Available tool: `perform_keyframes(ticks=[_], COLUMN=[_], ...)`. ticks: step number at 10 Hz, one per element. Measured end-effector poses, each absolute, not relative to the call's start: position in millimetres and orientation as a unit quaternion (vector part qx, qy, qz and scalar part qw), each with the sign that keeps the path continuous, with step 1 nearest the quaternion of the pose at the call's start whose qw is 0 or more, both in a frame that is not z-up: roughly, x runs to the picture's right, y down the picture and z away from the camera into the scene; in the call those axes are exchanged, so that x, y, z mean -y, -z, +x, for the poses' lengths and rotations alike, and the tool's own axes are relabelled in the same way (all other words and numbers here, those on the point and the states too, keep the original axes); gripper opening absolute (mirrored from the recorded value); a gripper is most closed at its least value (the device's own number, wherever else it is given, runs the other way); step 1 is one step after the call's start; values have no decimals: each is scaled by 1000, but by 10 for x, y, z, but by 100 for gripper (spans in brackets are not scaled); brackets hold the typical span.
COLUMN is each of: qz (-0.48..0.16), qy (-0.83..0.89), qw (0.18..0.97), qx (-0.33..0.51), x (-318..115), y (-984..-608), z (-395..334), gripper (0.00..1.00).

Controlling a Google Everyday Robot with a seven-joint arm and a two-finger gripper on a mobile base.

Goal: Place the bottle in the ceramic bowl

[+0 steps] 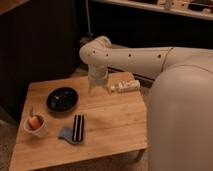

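The small whitish bottle [125, 86] lies on its side near the back right of the wooden table [107, 125]. The wide black ceramic bowl [62, 99] sits at the table's left middle and looks empty. My gripper [98, 88] hangs from the white arm above the table's back middle, between bowl and bottle, just left of the bottle. It holds nothing that I can see.
A small white cup with orange contents [36, 124] stands at the front left. A black-striped flat item on grey-blue cloth [75, 130] lies in front of the bowl. My large white arm body [182, 120] fills the right side. Dark cabinets stand behind the table.
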State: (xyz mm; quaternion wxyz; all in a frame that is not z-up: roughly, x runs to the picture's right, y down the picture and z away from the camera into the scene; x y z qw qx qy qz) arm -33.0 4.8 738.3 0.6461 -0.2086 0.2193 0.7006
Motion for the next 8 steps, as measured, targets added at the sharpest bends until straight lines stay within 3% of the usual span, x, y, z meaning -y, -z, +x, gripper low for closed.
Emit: perform_keyframes(ticks=[5, 8], qz=[-210, -182], qy=[-713, -794], qw=[626, 503], qx=[-236, -288], x=[-50, 40], y=[-7447, -7774], z=[-262, 272], gripper=[65, 65])
